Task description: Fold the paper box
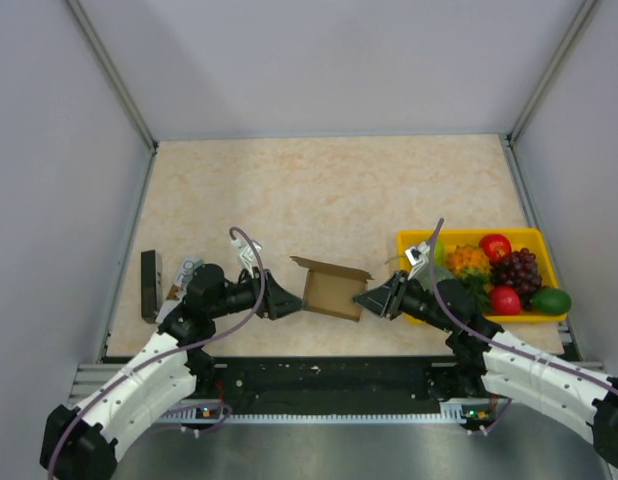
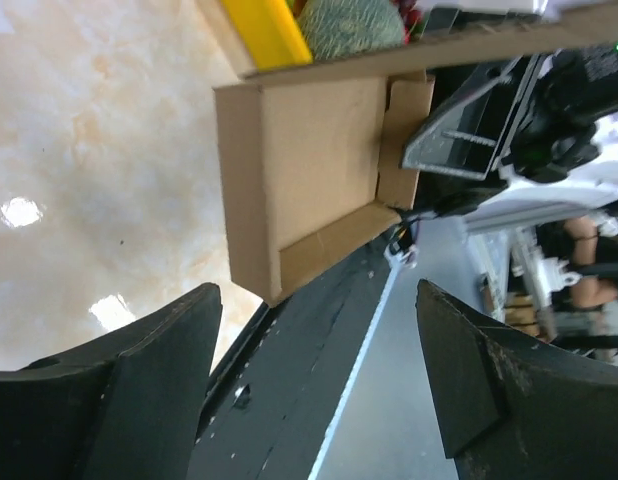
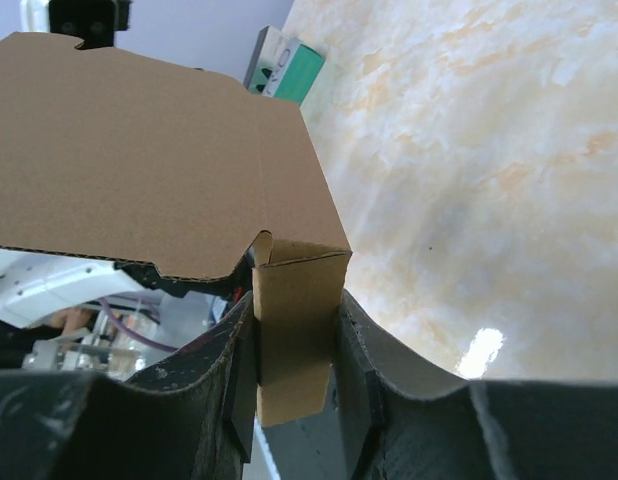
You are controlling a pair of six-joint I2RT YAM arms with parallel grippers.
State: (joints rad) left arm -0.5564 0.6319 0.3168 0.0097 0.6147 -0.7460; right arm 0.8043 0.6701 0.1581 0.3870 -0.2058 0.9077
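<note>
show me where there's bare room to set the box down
Bare: the far half of the table, beyond the paper box and yellow tray. Crowded: the near strip, with left gripper, box, right gripper and tray.

The top camera sits above and behind the arms (image 1: 139,385) and looks down and forward over the whole table (image 1: 339,180) from far off. The left wrist camera looks along its fingers (image 2: 119,390) toward the right side. It is rolled, so the table runs up the frame's left. In it the box (image 2: 309,170) lies near and the tray (image 2: 264,30) beyond. The right wrist camera faces the opposite way, toward the left side. It is so close that the box (image 3: 159,150) fills its upper left, with a flap between its fingers (image 3: 399,400). All three views share the box (image 1: 332,290). The top and left wrist views also share the tray (image 1: 519,235).
</note>
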